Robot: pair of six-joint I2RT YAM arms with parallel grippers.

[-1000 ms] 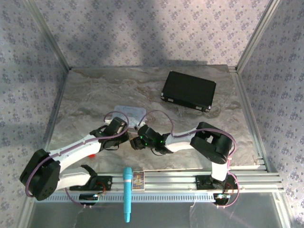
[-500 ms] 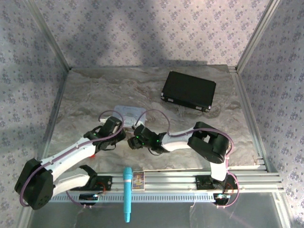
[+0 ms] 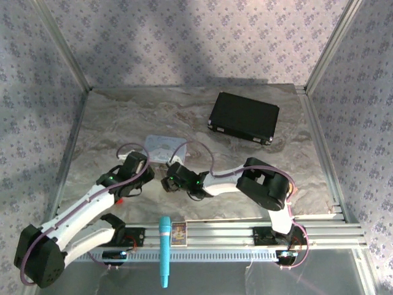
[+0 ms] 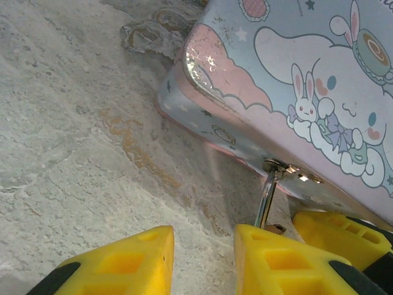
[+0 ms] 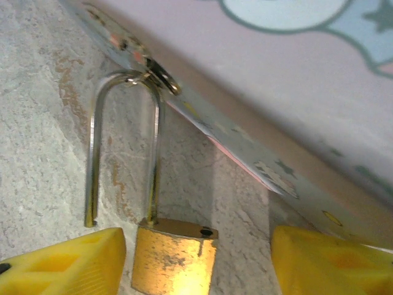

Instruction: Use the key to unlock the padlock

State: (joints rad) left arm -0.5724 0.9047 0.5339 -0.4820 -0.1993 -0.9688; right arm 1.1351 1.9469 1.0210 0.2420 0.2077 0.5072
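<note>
Padlock is hanging off the front edge of the pale lavender tin, near the middle of the marbled table. Its silver shackle is looping through a small metal ring on the tin's edge.

The tin is lying flat with its cartoon-rabbit lid down, so I am not seeing anything inside it. A black case is sitting closed toward the far right, well apart from the tin.

The padlock's body is a small, scuffed brass block, glinting at its lower edge. One leg of the shackle is sitting in the body. The other is hanging free beside it, and an empty hole is showing in the body's top.

My right pincer is standing open around the brass body, one yellow finger just beside it and the other well clear. My left pincer is also gaping, with only bare table between its fingers.
</note>
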